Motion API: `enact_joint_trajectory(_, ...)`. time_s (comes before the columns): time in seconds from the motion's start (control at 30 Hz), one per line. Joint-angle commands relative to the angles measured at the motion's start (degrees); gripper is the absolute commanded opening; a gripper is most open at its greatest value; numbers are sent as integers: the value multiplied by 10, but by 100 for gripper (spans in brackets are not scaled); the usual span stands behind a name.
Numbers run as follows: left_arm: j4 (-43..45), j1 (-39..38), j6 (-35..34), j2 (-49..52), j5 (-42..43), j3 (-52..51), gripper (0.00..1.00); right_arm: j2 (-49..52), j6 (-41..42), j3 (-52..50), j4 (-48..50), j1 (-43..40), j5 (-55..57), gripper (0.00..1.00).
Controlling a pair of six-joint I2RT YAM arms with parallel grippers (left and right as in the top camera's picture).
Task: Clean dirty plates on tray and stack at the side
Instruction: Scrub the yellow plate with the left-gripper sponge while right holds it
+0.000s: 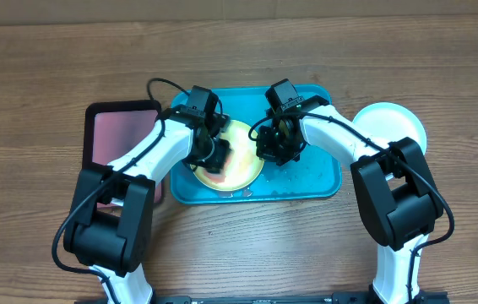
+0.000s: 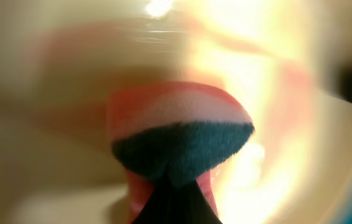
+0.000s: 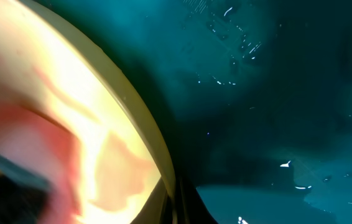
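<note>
Jaws on my left gripper [image 1: 214,158] pinch a pink foam sponge [image 2: 182,134] with a dark teal face against the red-smeared round yellow-green plastic plate [image 1: 243,166] in the turquoise rectangular plastic tray [image 1: 317,176]; my right gripper [image 1: 276,154] is clamped on its rim.

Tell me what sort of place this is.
Probably a robot lab bench staged for dishwashing practice: two black-and-white robot arms at a brown wooden table, a large turquoise plastic tray holding a red-smeared yellow-green round plate, and a white round plate set aside.
</note>
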Motion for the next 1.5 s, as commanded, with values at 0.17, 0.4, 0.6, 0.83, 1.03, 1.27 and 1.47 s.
enact_joint_trajectory(0.17,115,-12,-11,16,38,-13,4,10,5,2,5,-2,15,4)
enact_joint_trajectory(0.4,119,-12,-209,16,-347,-2,4,10,5,2,5,-2,15,4)
enact_joint_trajectory(0.6,38,-13,-275,16,-423,2,4,10,5,2,6,-2,17,4)
enact_joint_trajectory(0.83,4,-14,-94,16,-64,2,4,10,5,2,6,-2,17,4)
enact_joint_trajectory(1.03,35,-14,1,16,124,2,4,10,5,2,6,-2,16,4)
enact_joint_trajectory(1.27,-14,-13,-83,15,-94,86,4,10,5,2,5,-2,16,4)
enact_joint_trajectory(1.47,-144,-13,-168,15,-231,247,4,10,5,2,6,-5,14,4)
